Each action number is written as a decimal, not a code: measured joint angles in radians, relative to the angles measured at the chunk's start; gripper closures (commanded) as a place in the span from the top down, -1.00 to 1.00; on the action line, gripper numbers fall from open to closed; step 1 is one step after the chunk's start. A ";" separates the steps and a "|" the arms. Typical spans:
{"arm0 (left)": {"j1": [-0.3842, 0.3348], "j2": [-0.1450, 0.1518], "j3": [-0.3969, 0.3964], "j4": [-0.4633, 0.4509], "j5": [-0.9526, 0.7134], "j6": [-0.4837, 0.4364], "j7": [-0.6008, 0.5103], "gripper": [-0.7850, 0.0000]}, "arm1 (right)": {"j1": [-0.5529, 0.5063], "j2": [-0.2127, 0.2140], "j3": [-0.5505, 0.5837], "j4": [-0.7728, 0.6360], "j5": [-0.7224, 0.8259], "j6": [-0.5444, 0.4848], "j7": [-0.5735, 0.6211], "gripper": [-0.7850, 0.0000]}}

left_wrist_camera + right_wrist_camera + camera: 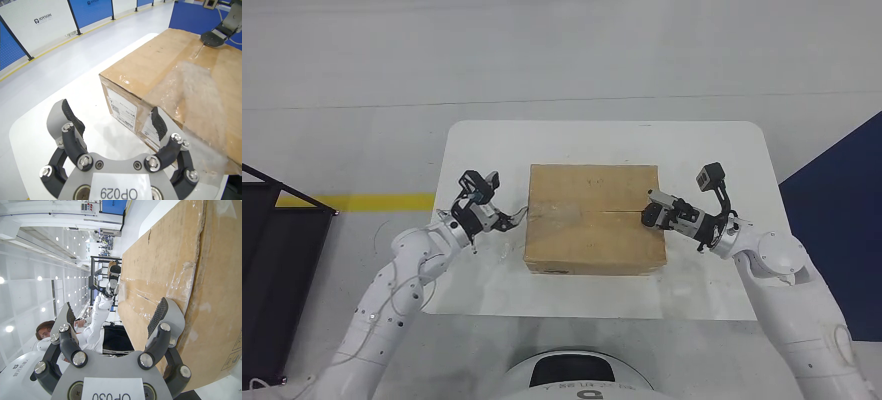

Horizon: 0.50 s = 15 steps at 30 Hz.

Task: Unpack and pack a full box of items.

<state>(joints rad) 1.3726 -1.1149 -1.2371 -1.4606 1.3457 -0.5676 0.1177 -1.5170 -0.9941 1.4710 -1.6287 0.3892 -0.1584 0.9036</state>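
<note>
A closed cardboard box [594, 218] stands in the middle of the white table [482, 150], its flaps sealed with clear tape [189, 94] that looks wrinkled and partly lifted at the middle of the left edge. My left gripper [508, 218] [113, 117] is open beside the box's left end, level with the labelled side [122, 111]. One of its fingers [158, 124] is close to the taped middle of that edge. My right gripper [651, 213] [115, 315] is open at the box's right edge, with one finger [158, 317] lying over the box top [160, 256] near the centre seam [198, 52].
A black rack [272, 260] stands on the floor left of the table. A blue panel [837, 200] is on the right. Bare table strips run along the left, right and front of the box.
</note>
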 measured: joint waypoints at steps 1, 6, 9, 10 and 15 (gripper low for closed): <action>-0.003 -0.001 0.004 -0.001 0.001 0.000 -0.003 1.00 | 0.000 0.000 0.000 0.000 0.000 0.000 0.000 1.00; -0.003 0.000 0.009 -0.017 0.000 -0.018 0.001 1.00 | 0.000 0.000 0.000 0.000 0.000 0.000 0.000 1.00; 0.004 0.002 0.002 -0.025 0.000 -0.024 0.004 1.00 | 0.000 0.000 0.000 0.000 0.000 0.000 0.000 1.00; 0.005 0.003 0.001 -0.027 0.000 -0.025 0.004 1.00 | 0.000 0.000 0.000 0.000 0.000 0.000 0.000 1.00; 0.010 0.006 -0.008 -0.039 -0.012 -0.047 0.004 1.00 | 0.000 0.000 0.000 0.000 0.000 0.000 0.000 1.00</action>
<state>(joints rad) 1.3824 -1.1091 -1.2454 -1.4999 1.3338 -0.6148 0.1217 -1.5170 -0.9941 1.4710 -1.6287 0.3892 -0.1584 0.9036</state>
